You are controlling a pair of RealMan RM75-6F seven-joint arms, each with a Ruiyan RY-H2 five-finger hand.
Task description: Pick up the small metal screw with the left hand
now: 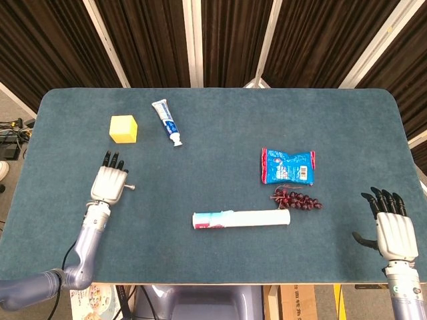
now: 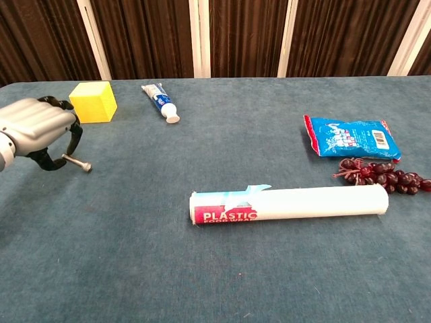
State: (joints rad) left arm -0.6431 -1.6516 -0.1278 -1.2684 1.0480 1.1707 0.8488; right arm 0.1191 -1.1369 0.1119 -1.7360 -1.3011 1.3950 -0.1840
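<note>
The small metal screw [image 2: 79,163] [image 1: 129,187] sticks out sideways from my left hand [image 2: 39,132] [image 1: 109,183], pinched between thumb and a finger just above the blue cloth at the table's left. The screw's head points right and tilts slightly down in the chest view. My right hand [image 1: 394,227] hovers near the front right corner of the table with its fingers spread and nothing in it; the chest view does not show it.
A yellow cube [image 1: 124,129] and a toothpaste tube [image 1: 167,121] lie beyond the left hand. A plastic-wrap roll [image 1: 241,218] lies mid-table near the front. A blue snack bag [image 1: 287,165] and a bunch of dark grapes [image 1: 296,199] sit to the right.
</note>
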